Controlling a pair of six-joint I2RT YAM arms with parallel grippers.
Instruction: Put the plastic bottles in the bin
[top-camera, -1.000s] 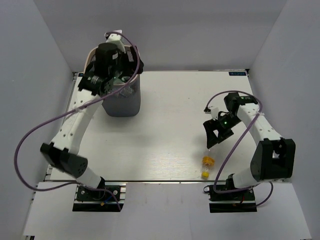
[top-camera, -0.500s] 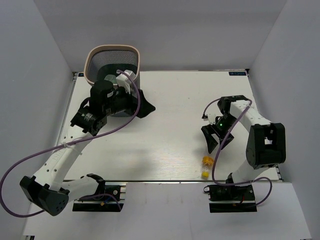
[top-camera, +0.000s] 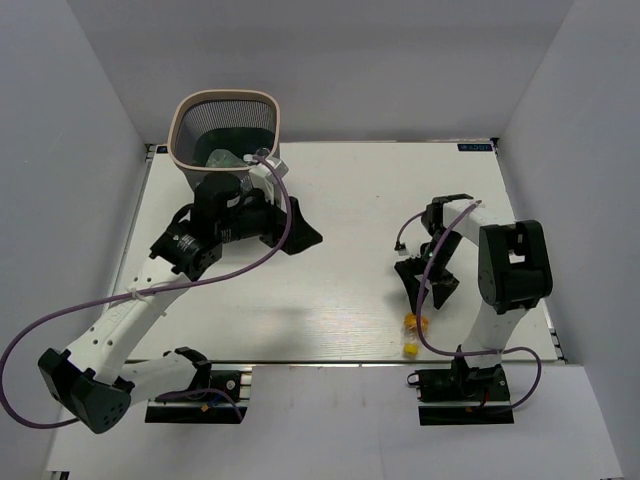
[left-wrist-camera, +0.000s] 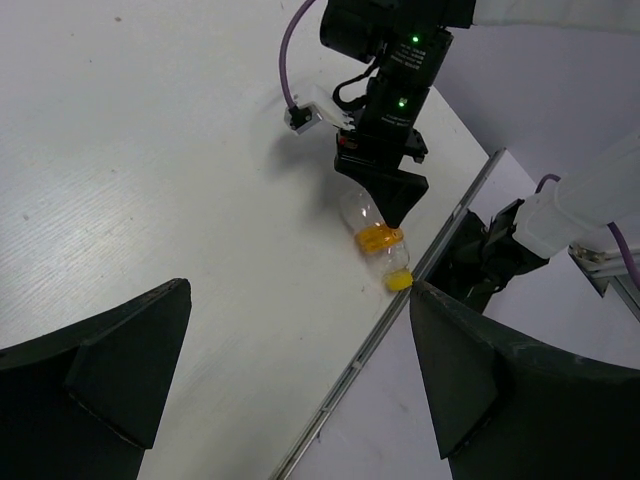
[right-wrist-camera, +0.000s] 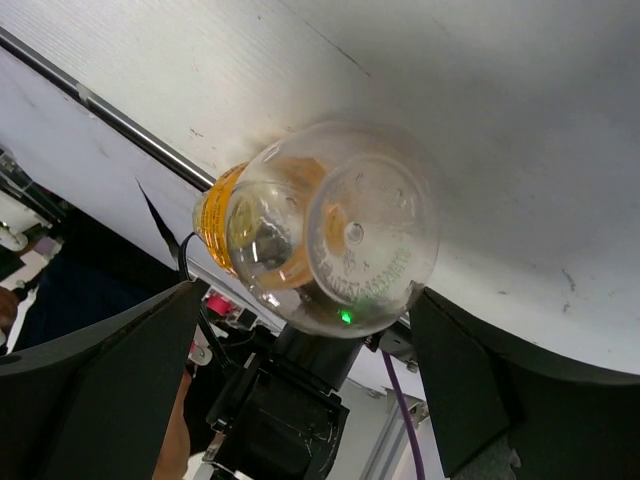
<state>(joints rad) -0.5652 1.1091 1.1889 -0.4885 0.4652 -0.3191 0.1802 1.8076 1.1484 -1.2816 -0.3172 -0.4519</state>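
A clear plastic bottle with an orange label and a yellow cap lies near the table's front edge on the right. My right gripper is open just behind it, a finger to each side of the bottle's base. In the right wrist view the bottle shows base-on between the open fingers, and I cannot tell if they touch it. The left wrist view shows it too. My left gripper is open and empty over the table, right of the bin. Green plastic shows inside the bin.
The metal rail of the table's front edge runs just beside the bottle. The right arm's base is mounted below it. White enclosure walls stand on the left, back and right.
My left arm has pulled back from over the bin and swung out toward the table's middle. My right gripper has moved closer to the bottle at the front edge.
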